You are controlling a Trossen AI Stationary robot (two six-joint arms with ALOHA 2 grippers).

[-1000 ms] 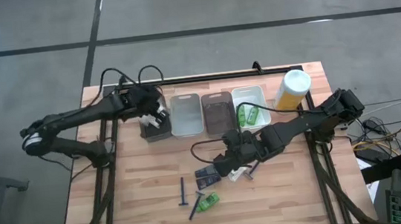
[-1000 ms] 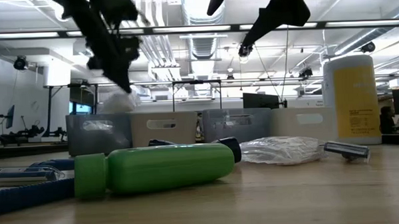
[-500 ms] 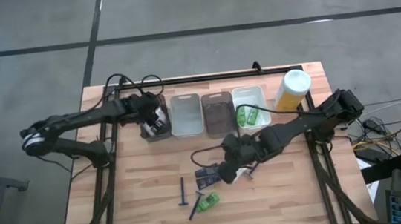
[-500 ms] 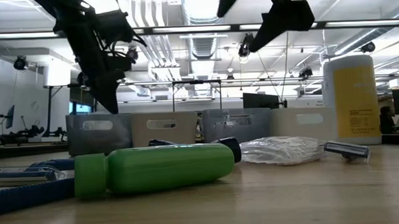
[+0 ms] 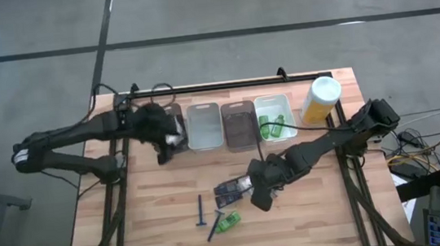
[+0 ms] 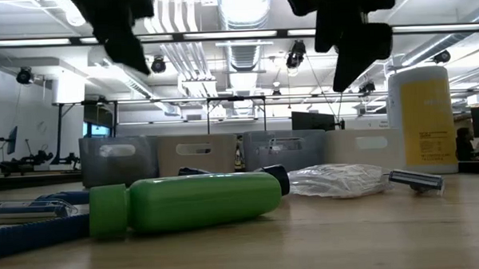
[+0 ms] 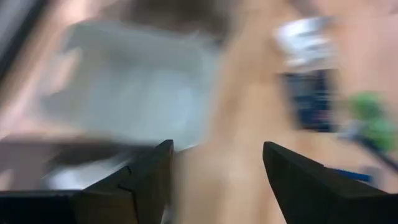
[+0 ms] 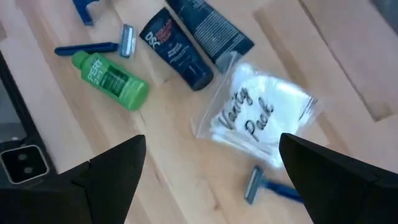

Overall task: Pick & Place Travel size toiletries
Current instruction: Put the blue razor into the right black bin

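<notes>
- Right claw [image 8: 208, 180]: fingers spread, empty, above the white "Vanity Pack" bundle [image 8: 261, 118] on the counter [image 5: 164, 211].
- Beside the bundle: two dark tubes [image 8: 177, 53], green bottle [image 8: 109, 78], blue razors [image 8: 99, 46].
- Left claw [image 7: 214, 180]: spread, empty, near the bins [image 5: 204, 126].
- Yellow canister [image 5: 320, 98]: far right corner.

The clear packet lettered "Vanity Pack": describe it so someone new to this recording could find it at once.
On the wooden table, in front of the row of bins, loose toiletries lie under the open right gripper. Among them, the Vanity Pack packet lies beside two dark tubes, a blue razor at its other side. It alone is a crinkled clear bag of white contents with handwritten-style lettering.
</notes>
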